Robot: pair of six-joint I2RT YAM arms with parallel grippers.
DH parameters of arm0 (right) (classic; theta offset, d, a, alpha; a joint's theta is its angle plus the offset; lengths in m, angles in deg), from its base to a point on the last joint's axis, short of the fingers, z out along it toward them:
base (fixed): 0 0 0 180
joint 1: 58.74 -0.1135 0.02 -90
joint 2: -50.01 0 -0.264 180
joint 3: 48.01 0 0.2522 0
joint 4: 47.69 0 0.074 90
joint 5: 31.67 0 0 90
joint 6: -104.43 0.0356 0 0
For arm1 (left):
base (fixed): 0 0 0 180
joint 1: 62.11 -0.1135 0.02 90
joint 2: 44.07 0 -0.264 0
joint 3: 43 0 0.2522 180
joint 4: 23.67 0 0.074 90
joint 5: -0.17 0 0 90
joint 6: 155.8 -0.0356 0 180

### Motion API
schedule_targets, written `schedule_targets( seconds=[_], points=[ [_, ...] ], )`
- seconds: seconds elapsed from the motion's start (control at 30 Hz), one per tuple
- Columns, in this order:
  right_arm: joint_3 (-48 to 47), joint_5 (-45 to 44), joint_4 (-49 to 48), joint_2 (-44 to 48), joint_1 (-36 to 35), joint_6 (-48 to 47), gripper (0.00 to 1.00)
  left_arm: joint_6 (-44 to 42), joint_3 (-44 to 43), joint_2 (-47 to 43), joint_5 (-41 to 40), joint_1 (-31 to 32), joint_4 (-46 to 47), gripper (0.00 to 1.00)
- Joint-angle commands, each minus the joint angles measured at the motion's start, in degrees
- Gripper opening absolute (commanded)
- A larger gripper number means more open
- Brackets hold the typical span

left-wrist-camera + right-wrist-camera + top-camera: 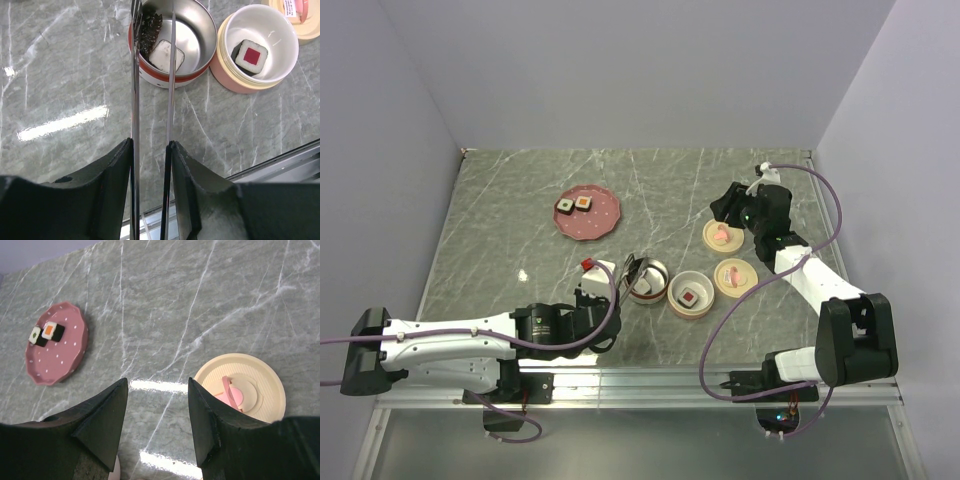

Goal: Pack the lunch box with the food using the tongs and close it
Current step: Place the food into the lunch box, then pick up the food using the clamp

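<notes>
My left gripper (150, 144) is opening with the tongs (135, 90), one finger against each slim metal arm. The tongs (628, 272) reach over the steel lunch box bowl with a red band (197, 30). A white food piece (165, 56) lies in that bowl under the tong ends; I cannot tell whether they touch it. The cream and pink lunch box cup (227, 75) holds a red-topped piece (251, 55). Two more pieces (573, 205) sit on the pink plate (595, 225). My right gripper (157, 382) stands open above the table beside a cream lid (260, 372).
In the top view a second cream lid (733, 275) lies right of the cup (690, 295), in front of the first lid (722, 235). The steel bowl (647, 280) and cup stand close together. A metal rail (640, 378) runs along the near table edge.
</notes>
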Motion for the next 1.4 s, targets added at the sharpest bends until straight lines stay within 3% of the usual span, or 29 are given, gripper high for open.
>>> schedule_targets(
  seconds=[0.0, 0.43, 0.93, 1.1, 1.37],
  points=[
    [-0.6, 0.0, -1.2, 0.9, 0.4, -0.3, 0.59, -1.5, -3.0, -1.0, -2.6, 0.5, 2.7, 0.43],
    [-0.4, 0.1, -1.7, 0.8, 0.4, -0.2, 0.59, -7.5, -3.8, -1.9, -8.6, -2.1, 9.0, 0.44],
    [0.8, 1.2, -3.4, 0.7, 0.4, -0.2, 0.59, -18.9, -1.4, 1.5, 4.3, -30.1, 23.6, 0.44],
    [0.7, 1.2, -3.7, 0.0, 0.3, -0.2, 0.59, -21.5, -0.8, 6.0, 13.6, -40.5, 28.8, 0.44],
    [0.1, 0.6, -3.6, -1.1, 0.4, -0.2, 0.59, -23.1, -1.2, 13.7, 17.4, -45.7, 31.6, 0.43]
  ],
)
